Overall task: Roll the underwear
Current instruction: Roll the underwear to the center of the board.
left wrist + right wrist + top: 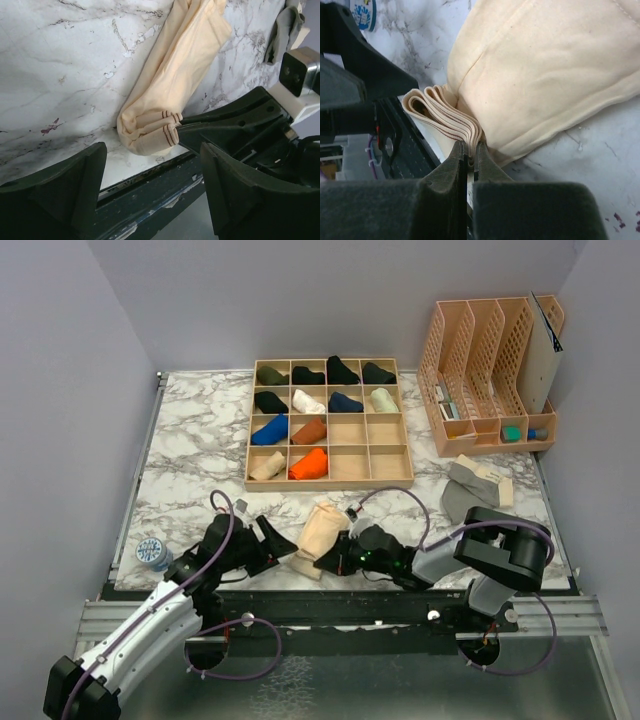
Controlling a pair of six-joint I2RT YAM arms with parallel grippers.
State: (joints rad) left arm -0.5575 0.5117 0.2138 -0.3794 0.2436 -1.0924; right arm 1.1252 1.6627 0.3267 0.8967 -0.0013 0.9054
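The pale beige underwear (322,525) lies near the table's front edge, its near end folded into a small roll with thin red stripes (150,132). My right gripper (336,558) is shut on that layered end (445,117), and its jaws (470,146) pinch the folds. My left gripper (278,546) stands open just left of the roll, its fingers (152,165) spread wide and holding nothing. The grey underwear with a cream band (472,488) lies crumpled to the right, also seen in the left wrist view (287,27).
A wooden grid tray (330,483) holding several rolled garments sits behind the beige piece. A peach file organizer (490,370) stands at the back right. A small bottle (153,553) lies at the front left. The table's metal front edge (150,180) runs right under the roll.
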